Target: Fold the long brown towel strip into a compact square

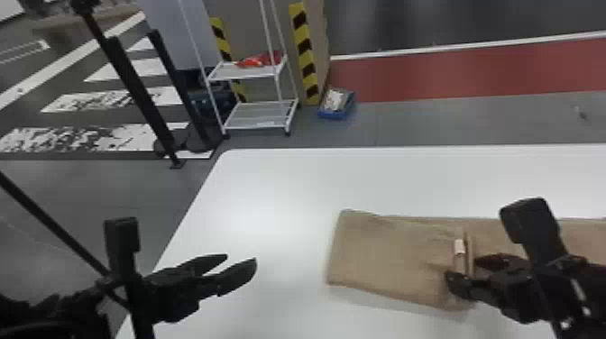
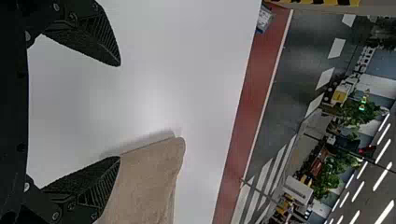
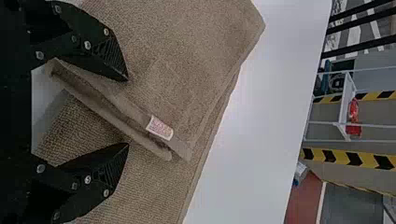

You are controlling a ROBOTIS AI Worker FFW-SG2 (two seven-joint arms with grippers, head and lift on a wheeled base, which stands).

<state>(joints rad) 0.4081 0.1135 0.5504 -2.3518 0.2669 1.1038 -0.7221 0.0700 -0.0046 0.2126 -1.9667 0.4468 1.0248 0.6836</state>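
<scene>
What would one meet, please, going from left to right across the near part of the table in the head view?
Left gripper → left end of the brown towel → right gripper.

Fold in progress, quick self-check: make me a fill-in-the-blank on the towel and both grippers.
The brown towel lies on a ____ table.
The left gripper and the right gripper are both ____, not shut.
Of those two, the ____ one is nearer the towel's tag.

Missing words: white; open; right.
</scene>
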